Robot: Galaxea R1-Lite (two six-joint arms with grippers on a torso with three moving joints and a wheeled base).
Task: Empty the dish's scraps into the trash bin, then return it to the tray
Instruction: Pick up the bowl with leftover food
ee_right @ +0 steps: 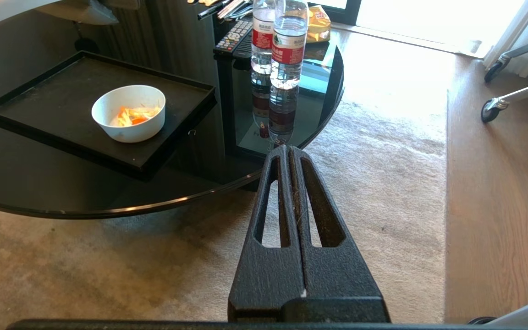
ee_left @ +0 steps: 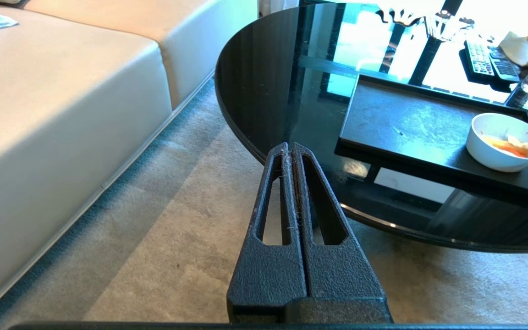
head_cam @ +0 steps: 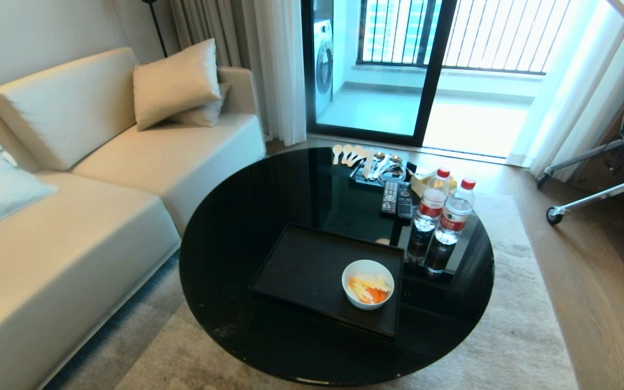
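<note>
Centrally, a round glossy black table [head_cam: 236,216] stands on a beige rug beside a cream sofa [head_cam: 73,227]. On it lies a matte black tray [head_cam: 301,271], and the white dish [head_cam: 368,284] sits in the tray's corner nearest the two water bottles [head_cam: 444,208]. Orange, yellow and white scraps [head_cam: 369,290] fill the dish. Remote controls [head_cam: 397,199] and spoons [head_cam: 347,153] lie at the table's far side. Neither arm shows from the head camera. The left gripper [ee_left: 290,147] hangs above the rug by the table's edge, jaws pressed together and empty. The right gripper [ee_right: 288,150] hangs likewise on the bottle side, jaws clenched on nothing.
</note>
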